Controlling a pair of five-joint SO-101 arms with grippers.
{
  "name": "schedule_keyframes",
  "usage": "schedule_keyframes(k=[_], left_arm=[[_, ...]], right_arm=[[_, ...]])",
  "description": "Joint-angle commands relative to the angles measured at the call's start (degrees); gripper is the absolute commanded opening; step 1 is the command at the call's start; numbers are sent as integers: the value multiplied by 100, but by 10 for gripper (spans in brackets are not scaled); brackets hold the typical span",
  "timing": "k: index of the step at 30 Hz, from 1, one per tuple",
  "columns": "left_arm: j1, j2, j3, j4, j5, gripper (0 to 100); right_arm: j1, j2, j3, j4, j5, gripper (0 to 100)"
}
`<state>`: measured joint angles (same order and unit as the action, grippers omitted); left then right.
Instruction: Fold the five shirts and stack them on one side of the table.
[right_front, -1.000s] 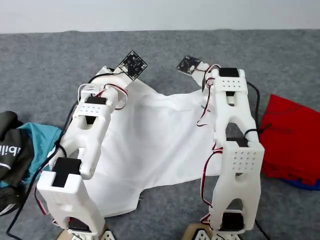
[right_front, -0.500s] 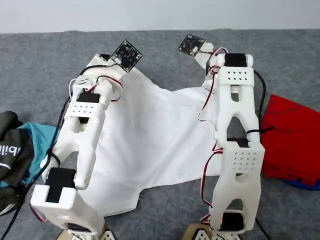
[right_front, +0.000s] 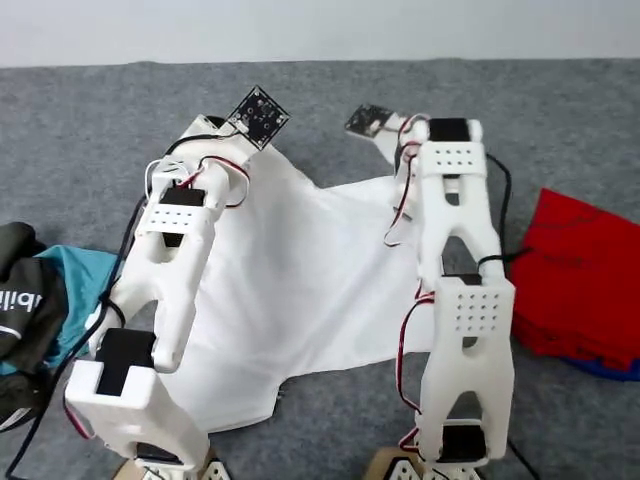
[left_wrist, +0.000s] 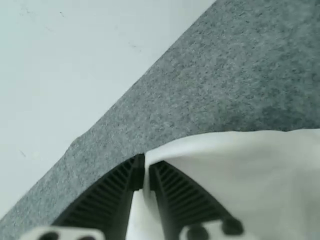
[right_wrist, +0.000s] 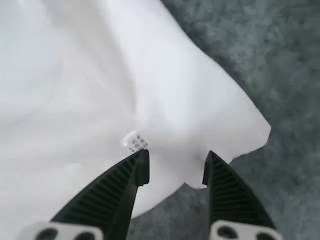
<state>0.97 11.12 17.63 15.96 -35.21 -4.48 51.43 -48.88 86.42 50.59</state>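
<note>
Pinching white shirt (right_front: 300, 290) edge: left jaws; right jaws spread.

white shirt (right_front: 300, 290), centre of the high view: thin cloth, matt, smooth with soft creases; small paper-like label (right_wrist: 135, 142) at its edge.
table cover (right_front: 560, 120): grey felt-like fabric, rough, matt.
arms (right_front: 465, 330): hard white plastic, matt.
left gripper (left_wrist: 144, 170), right gripper (right_wrist: 176, 160): black plastic, ribbed, dull.
red shirt (right_front: 585, 270), right edge: matt cloth.
teal shirt (right_front: 85, 275), black shirt (right_front: 25, 290), left edge: soft cloth.
wall (right_front: 300, 30), top: smooth, pale, matt.
</note>
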Motion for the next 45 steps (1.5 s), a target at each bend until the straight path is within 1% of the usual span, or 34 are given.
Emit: schedule_keyframes(k=[1, 3, 5, 7, 8, 17, 21, 26, 29, 31, 34, 36, 38, 43, 45], left_arm=[[35, -26, -127, 26, -62, 5], [35, -18, -119, 26, -62, 5], [26, -18, -119, 26, -62, 5], [18, -18, -119, 26, -62, 5], [18, -26, -119, 26, -62, 5], [35, -70, -189, 26, -62, 5], [-18, -88, -470, 26, -62, 5], [-53, -659, -593, 9, -62, 5], [-53, -826, -593, -44, -62, 5], [-97, -800, -593, -264, -62, 5], [-273, -738, -593, -888, -62, 5], [-316, -747, -593, -1037, -62, 5], [-308, -774, -585, -791, -70, 5], [-264, -712, -549, 255, -88, 5], [-185, -651, -541, 466, -70, 5]], right_arm=[[4, 119, -334, -295, -62, 188], [4, 198, -334, -391, -62, 179], [4, 207, -343, -505, 18, 117], [4, 198, -387, -523, 369, 54], [13, 198, -501, -479, 448, 41], [119, 215, -2295, 259, 536, 35], [119, 224, -2980, 505, 554, 35], [127, 215, -3807, 725, 554, 35], [127, 259, -3991, 690, 554, 35], [127, 277, -3991, 637, 545, 35], [127, 347, -3947, 409, 527, 35], [127, 418, -3965, 391, 527, 35], [119, 453, -3947, 523, 527, 35], [31, 558, -3815, 884, 369, 41], [-40, 699, -3684, 1051, 360, 63]])
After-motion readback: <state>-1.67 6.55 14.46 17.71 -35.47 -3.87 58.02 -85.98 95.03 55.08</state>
